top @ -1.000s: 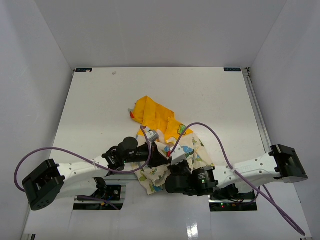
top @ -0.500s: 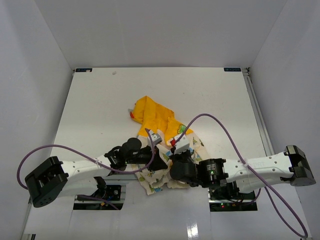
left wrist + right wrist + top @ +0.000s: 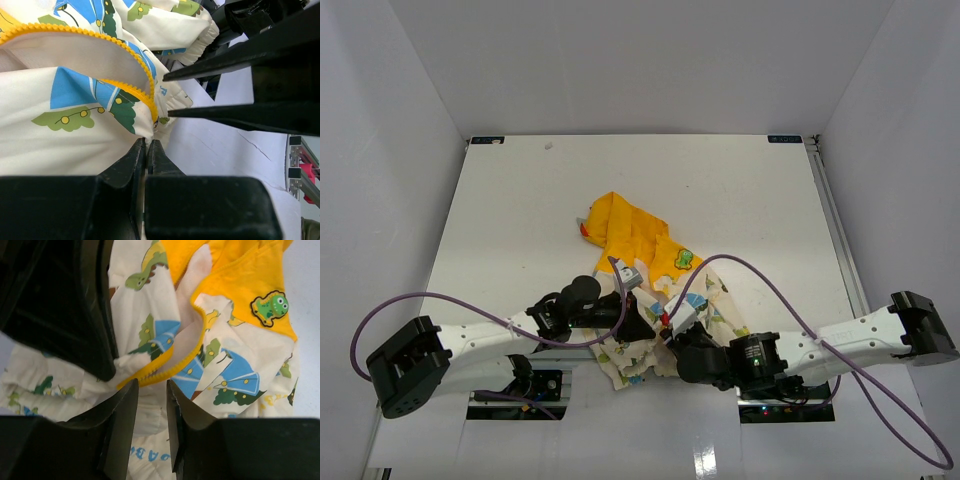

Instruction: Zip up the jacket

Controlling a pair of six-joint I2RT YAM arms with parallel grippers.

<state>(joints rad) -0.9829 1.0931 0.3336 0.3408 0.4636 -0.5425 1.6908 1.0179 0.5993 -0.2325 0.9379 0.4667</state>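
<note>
The jacket (image 3: 705,300) lies crumpled at the near middle of the table, its yellow hood (image 3: 625,228) toward the far side. My left gripper (image 3: 653,325) is shut on the jacket's cream hem (image 3: 75,145), at the low end of the yellow zipper strip (image 3: 145,97); its tips (image 3: 148,142) pinch the fabric. My right gripper (image 3: 672,332) is open right beside it. In the right wrist view its jaws (image 3: 152,390) stand apart just below the yellow zipper strip (image 3: 170,367), over white fabric (image 3: 240,370), holding nothing. The zipper is open.
The two grippers almost touch: the right fingers (image 3: 235,112) loom in the left wrist view, and the left gripper (image 3: 65,300) fills the right wrist view's upper left. A purple cable (image 3: 760,275) arcs over the jacket. A metal rail (image 3: 835,230) lines the table's right edge.
My right arm has swung, its wrist shifting right and nearer while its tips stay at the jacket's low front. The left gripper has kept its hold and barely moved.
</note>
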